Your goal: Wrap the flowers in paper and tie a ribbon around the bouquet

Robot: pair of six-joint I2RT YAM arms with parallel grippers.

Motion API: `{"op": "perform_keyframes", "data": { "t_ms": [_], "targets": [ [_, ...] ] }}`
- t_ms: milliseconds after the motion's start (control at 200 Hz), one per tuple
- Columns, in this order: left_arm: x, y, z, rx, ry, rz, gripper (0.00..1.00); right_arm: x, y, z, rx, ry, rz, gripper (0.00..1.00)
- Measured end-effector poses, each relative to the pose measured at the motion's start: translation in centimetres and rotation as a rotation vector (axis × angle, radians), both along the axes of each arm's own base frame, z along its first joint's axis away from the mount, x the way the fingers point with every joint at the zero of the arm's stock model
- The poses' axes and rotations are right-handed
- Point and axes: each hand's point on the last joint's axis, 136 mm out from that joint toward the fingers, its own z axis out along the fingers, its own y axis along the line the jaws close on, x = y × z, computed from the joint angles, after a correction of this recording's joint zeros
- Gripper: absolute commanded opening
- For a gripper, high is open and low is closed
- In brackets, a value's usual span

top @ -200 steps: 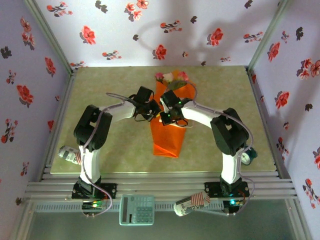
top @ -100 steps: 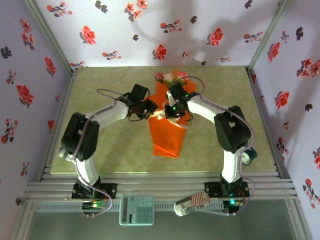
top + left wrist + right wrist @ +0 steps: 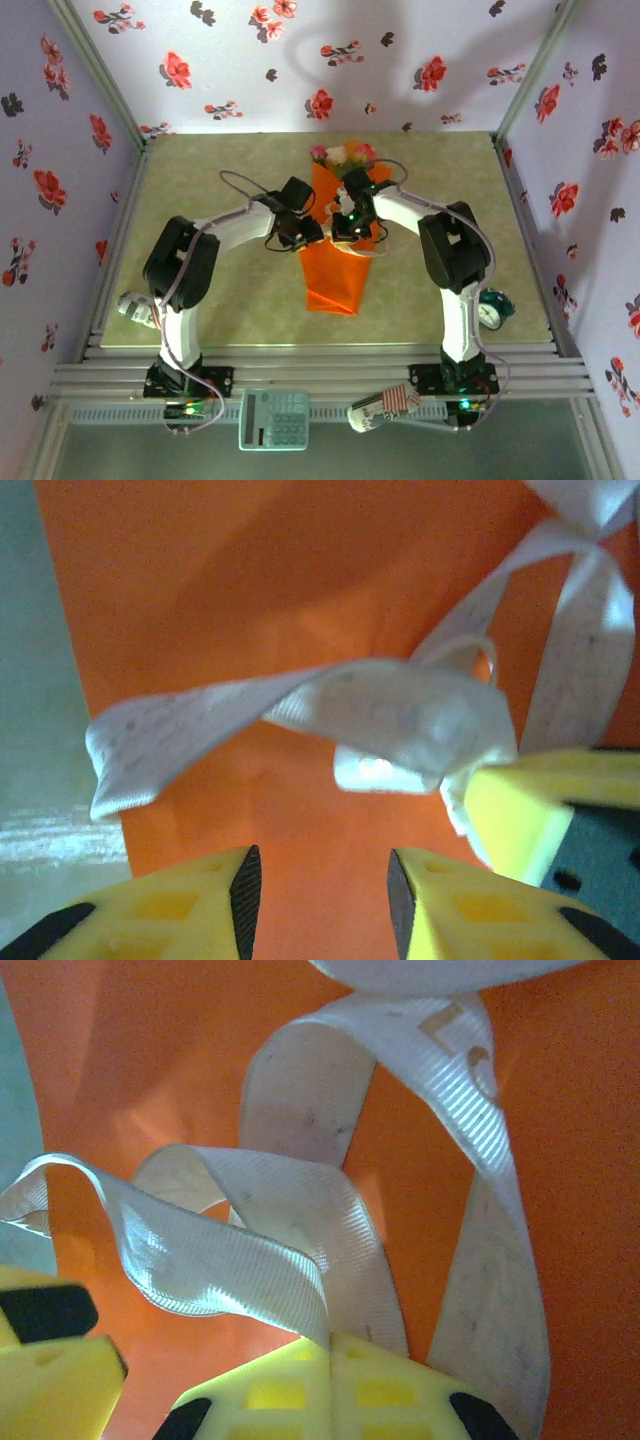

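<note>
The bouquet (image 3: pixel 334 268) lies on the table as an orange paper (image 3: pixel 250 590) cone, with the pink and cream flowers (image 3: pixel 342 155) at its far end. The cream ribbon (image 3: pixel 300 710) loops loosely over the cone's middle. My left gripper (image 3: pixel 306 233) hovers at the cone's left edge. Its jaws (image 3: pixel 318 885) are open, and the ribbon crosses just ahead of the tips. My right gripper (image 3: pixel 346 222) is over the cone. It is shut (image 3: pixel 330 1345) on a strand of the ribbon (image 3: pixel 260 1250), which curls away from the tips.
A calculator (image 3: pixel 273 418) and a red-striped item (image 3: pixel 386 408) lie on the near rail. A small bottle (image 3: pixel 135 308) sits by the left arm's base and a green clock (image 3: pixel 492 311) by the right. Flowered walls close in three sides of the table (image 3: pixel 200 200).
My left gripper has opened and let go of the ribbon. Its arm swung out left and came back. My right gripper has stayed in about the same place over the cone, still shut.
</note>
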Motion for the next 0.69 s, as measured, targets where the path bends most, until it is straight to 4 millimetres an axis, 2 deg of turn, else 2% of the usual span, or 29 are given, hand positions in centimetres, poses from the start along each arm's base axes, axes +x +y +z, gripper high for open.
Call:
{"op": "perform_keyframes", "data": {
  "t_ms": [150, 305, 560, 695],
  "targets": [
    [1.3, -0.5, 0.5, 0.020, -0.034, 0.012, 0.40, 0.1, 0.0, 0.1, 0.006, 0.003, -0.002, 0.00],
    [2.4, -1.3, 0.0, 0.035, -0.043, 0.009, 0.37, 0.2, -0.2, 0.1, 0.010, 0.004, -0.006, 0.00],
    [2.5, -1.8, -0.9, 0.063, -0.033, -0.017, 0.35, 0.3, -0.3, 0.1, 0.011, 0.009, -0.022, 0.00],
    [2.6, -2.0, -1.2, 0.078, -0.035, -0.033, 0.28, 0.5, -0.2, 0.4, 0.017, 0.007, -0.027, 0.00]
  ]
}}
